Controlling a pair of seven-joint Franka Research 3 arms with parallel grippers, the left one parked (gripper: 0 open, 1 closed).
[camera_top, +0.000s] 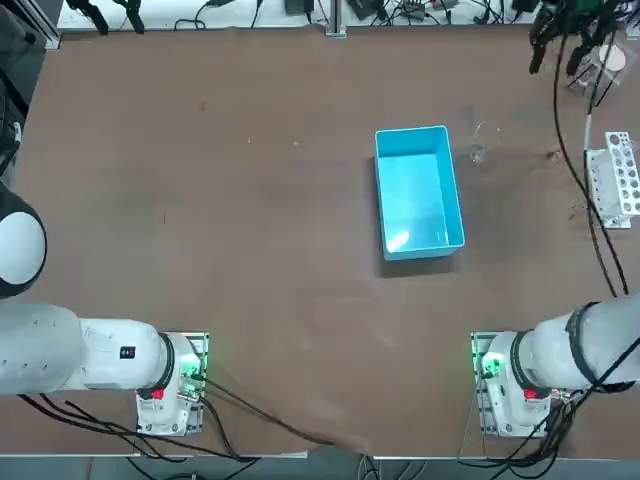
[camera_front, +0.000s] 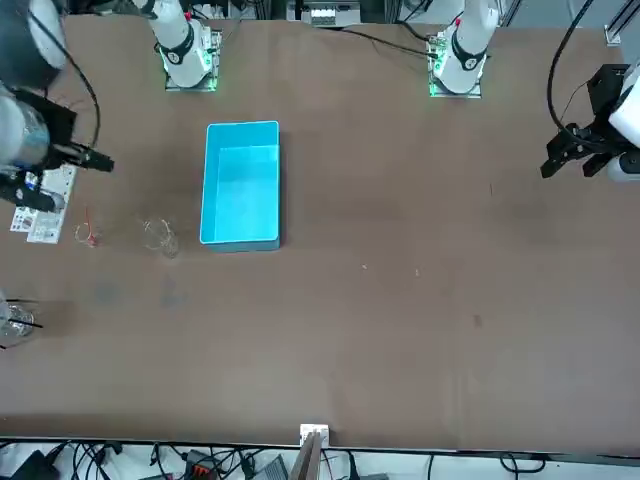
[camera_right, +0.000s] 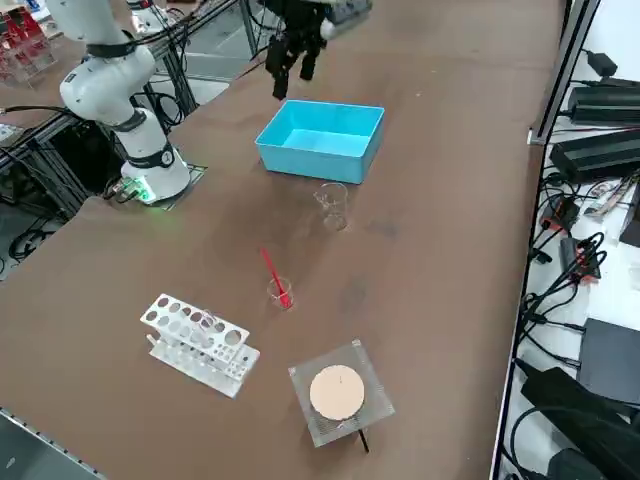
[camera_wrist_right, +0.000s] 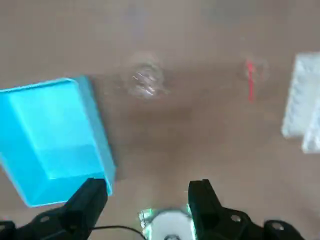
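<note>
My right gripper (camera_wrist_right: 146, 192) is open and empty, held high above the table's right part. Its dark fingers (camera_wrist_right: 92, 196) frame the arm's own base far below. From overhead the right gripper (camera_top: 555, 45) shows at the far right corner, and from across the table the right gripper (camera_front: 85, 157) shows at the left edge. Below it stand an empty clear beaker (camera_wrist_right: 145, 80), a small glass with a red stick (camera_wrist_right: 250, 86) and a white tube rack (camera_wrist_right: 302, 110). An empty blue bin (camera_wrist_right: 97, 130) lies beside the beaker (camera_top: 478, 145).
The blue bin (camera_top: 410, 131) lies right of the table's middle. The tube rack (camera_right: 195, 340) and a clear square plate with a tan disc (camera_right: 338, 392) sit near the right edge, the red stick (camera_right: 277, 285) between them and the beaker (camera_right: 333, 205). Cables hang by the far right corner.
</note>
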